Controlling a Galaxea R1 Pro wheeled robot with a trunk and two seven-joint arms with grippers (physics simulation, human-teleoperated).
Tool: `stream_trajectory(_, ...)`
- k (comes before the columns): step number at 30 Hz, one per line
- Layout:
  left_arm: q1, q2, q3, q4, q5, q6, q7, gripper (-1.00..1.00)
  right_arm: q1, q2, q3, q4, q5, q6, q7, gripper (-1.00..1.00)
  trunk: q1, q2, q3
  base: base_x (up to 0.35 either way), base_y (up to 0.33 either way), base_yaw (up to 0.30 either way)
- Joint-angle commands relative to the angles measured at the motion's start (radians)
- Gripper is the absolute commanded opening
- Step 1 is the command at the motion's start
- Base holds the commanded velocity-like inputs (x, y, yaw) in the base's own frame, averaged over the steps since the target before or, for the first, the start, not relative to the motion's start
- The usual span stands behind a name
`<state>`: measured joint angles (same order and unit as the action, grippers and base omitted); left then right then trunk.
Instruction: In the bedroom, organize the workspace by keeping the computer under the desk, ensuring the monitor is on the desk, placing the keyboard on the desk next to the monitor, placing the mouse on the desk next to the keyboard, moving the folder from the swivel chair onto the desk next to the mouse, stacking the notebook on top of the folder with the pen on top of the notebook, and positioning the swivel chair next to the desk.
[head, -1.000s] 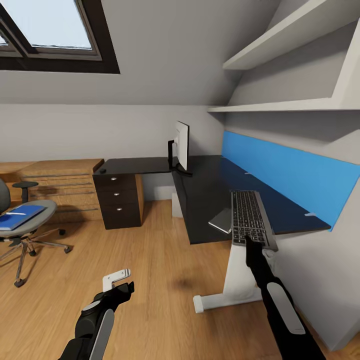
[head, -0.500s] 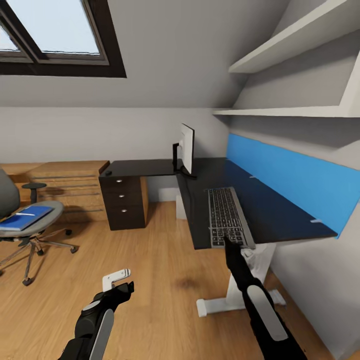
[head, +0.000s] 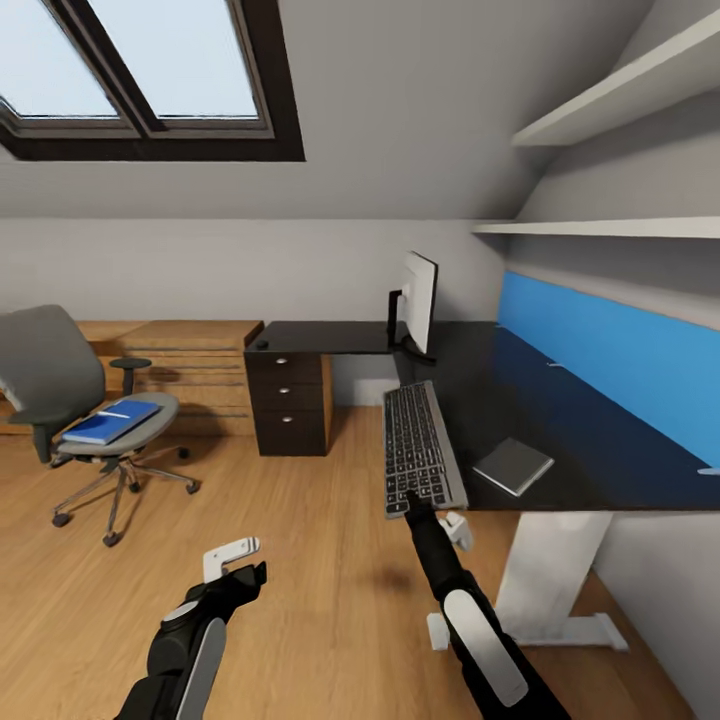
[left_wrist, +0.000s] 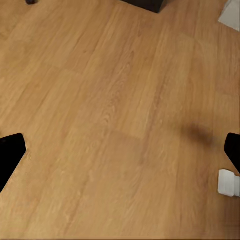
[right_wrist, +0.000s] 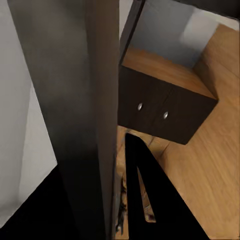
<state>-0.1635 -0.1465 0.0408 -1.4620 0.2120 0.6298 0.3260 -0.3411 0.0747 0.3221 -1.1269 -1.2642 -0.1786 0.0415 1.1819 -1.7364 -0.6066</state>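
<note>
The desk (head: 560, 420) stood right, against the blue panel (head: 620, 360), on a wooden floor (head: 300, 560). The keyboard (head: 418, 450) lay along the desk's left edge, long axis running near to far, its near end pinched in the right gripper (head: 410, 503). The left gripper (head: 235, 560) hung spread over the floor.

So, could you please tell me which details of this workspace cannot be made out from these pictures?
- Thin white pen on the bright blue folder: too small to confirm.
- Black L-shaped desk: cut off by the right edge.
</note>
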Motion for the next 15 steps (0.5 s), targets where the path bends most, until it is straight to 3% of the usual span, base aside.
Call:
stream_trajectory(1,-0.001,0.001,0.001,-0.002,0.011,0.003,0.007,1.0,-0.001,0.0,0.006,0.008,-0.008,-0.006,0.005,-1.0,0.0,-0.001,0.0,0.19,0.245,0.252)
stream_trajectory(4,-0.001,0.002,0.004,-0.005,0.012,0.002,0.007,1.0,-0.001,0.007,0.01,0.027,-0.01,-0.007,0.004,-1.0,0.0,-0.001,0.001,0.198,0.26,0.251)
stream_trajectory(5,-0.001,0.002,0.005,-0.007,0.012,0.002,0.007,1.0,-0.001,0.024,0.01,0.035,-0.01,-0.007,0.004,-1.0,0.0,-0.001,0.001,0.203,0.27,0.22)
stream_trajectory(8,-0.001,0.003,0.012,-0.009,0.013,0.001,0.006,1.0,-0.001,0.044,0.008,0.04,-0.012,-0.007,0.004,-1.0,0.0,-0.001,0.001,0.204,0.272,0.186)
stream_trajectory(15,-0.001,0.004,0.076,-0.025,0.015,0.002,0.004,1.0,-0.001,0.057,0.001,0.043,-0.018,-0.005,0.01,-1.0,0.0,-0.001,0.001,0.206,0.275,0.04)
